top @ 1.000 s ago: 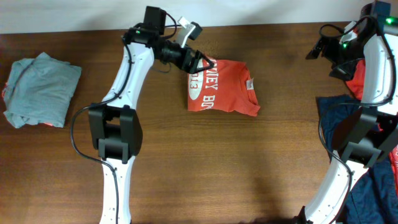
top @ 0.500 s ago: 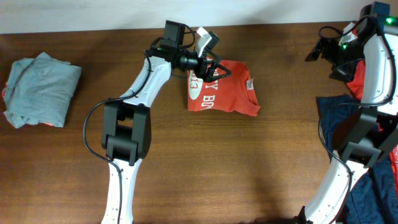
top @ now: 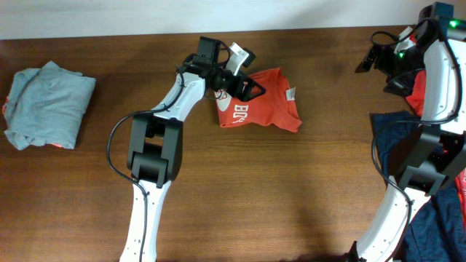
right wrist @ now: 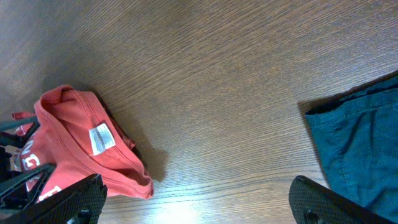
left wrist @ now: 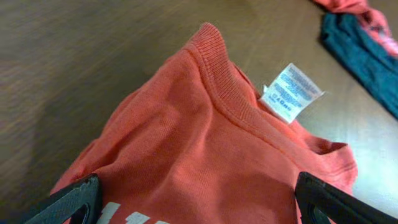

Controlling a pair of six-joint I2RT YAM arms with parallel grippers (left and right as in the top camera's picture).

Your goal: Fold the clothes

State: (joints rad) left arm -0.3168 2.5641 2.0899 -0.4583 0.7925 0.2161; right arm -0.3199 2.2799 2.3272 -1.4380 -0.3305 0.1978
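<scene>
The orange-red T-shirt point(top: 266, 105) with white lettering lies partly folded at the table's back middle, its white tag point(top: 291, 94) on the right. My left gripper point(top: 246, 89) is open and low over the shirt's left part. In the left wrist view, the shirt point(left wrist: 205, 143) fills the space between the wide-apart jaws point(left wrist: 199, 202), with the tag point(left wrist: 291, 92) beyond. My right gripper point(top: 373, 60) is open and empty, raised at the back right. Its view shows the shirt point(right wrist: 68, 143) at the left and bare wood between the jaws point(right wrist: 199, 199).
A folded pale grey-green garment point(top: 47, 105) lies at the far left. A navy garment point(top: 397, 135) and a red garment point(top: 416, 91) lie in a heap at the right edge behind the right arm; the navy one also shows in the right wrist view point(right wrist: 360, 143).
My left gripper has moved right, from the shirt's back-left edge onto the shirt. The shirt's left side has bunched and shifted slightly. The right arm has hardly moved.
</scene>
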